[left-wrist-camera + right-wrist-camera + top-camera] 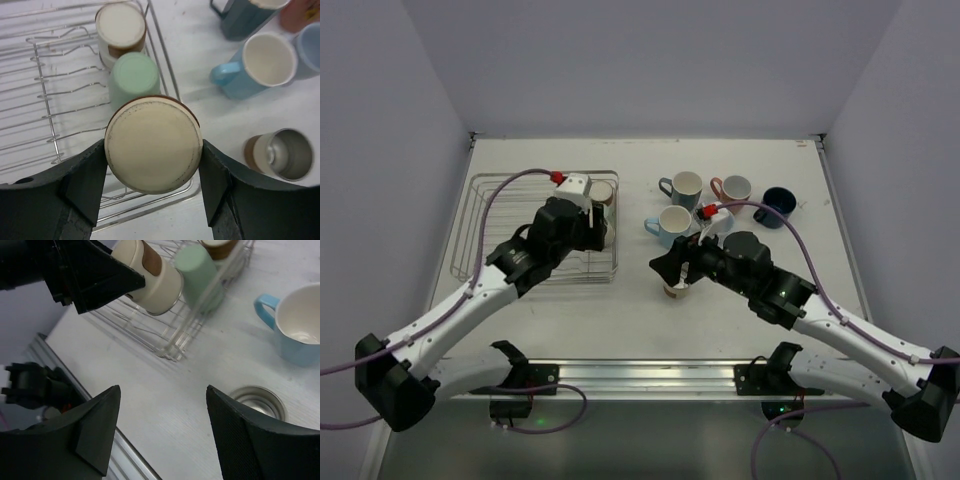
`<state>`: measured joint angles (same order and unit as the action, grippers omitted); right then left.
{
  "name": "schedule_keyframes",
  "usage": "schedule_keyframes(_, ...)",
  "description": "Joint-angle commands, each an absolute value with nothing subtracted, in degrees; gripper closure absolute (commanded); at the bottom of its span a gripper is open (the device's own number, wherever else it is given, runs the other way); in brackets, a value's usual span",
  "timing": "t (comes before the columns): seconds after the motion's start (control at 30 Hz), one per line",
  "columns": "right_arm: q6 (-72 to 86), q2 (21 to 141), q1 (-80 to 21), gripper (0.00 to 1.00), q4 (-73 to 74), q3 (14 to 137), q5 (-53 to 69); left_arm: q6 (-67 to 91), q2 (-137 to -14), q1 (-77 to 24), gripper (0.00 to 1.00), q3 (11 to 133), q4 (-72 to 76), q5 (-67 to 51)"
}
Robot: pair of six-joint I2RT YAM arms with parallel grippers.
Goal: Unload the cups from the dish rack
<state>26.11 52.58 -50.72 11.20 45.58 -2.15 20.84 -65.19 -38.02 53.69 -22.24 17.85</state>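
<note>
My left gripper (152, 152) is shut on a beige tumbler with a brown band (153, 135) and holds it tilted above the near right corner of the dish rack (45, 95). A pale green tumbler (133, 79) and another beige tumbler (121, 30) stand upside down in the rack. The held tumbler also shows in the right wrist view (150, 277). My right gripper (162, 405) is open and empty, over the table beside an upright steel-lined tumbler (257, 400). From above, the left gripper (598, 236) is at the rack's right side and the right gripper (675, 265) is at mid table.
Grey-teal (682, 187), salmon pink (733, 189), navy (777, 205) and light blue (672, 225) mugs stand upright on the table right of the rack. The steel-lined tumbler (676, 288) stands just below my right gripper. A metal rail (650, 375) runs along the near edge.
</note>
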Motion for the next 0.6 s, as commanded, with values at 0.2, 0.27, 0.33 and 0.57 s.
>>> schedule_keyframes(0.2,38.8,56.0,-50.8,0.26,-18.3,42.7,10.3,32.4,-43.4,-38.1,0.68,46.9,-5.6,1.1)
schedule_keyframes(0.27,39.6,56.4,-50.8,0.26,-21.6,42.1,10.8,36.6,-41.6,-38.1,0.68,43.7,-2.0,-4.4)
schedule_keyframes(0.33,41.0,56.3,-50.8,0.26,-24.1,41.1,11.1,41.1,-39.3,-38.1,0.69,40.6,4.1,-7.9)
schedule_keyframes(0.57,42.8,56.1,-50.8,0.33,-31.4,39.8,14.1,48.2,-37.9,-38.1,0.71,36.4,16.1,-17.3)
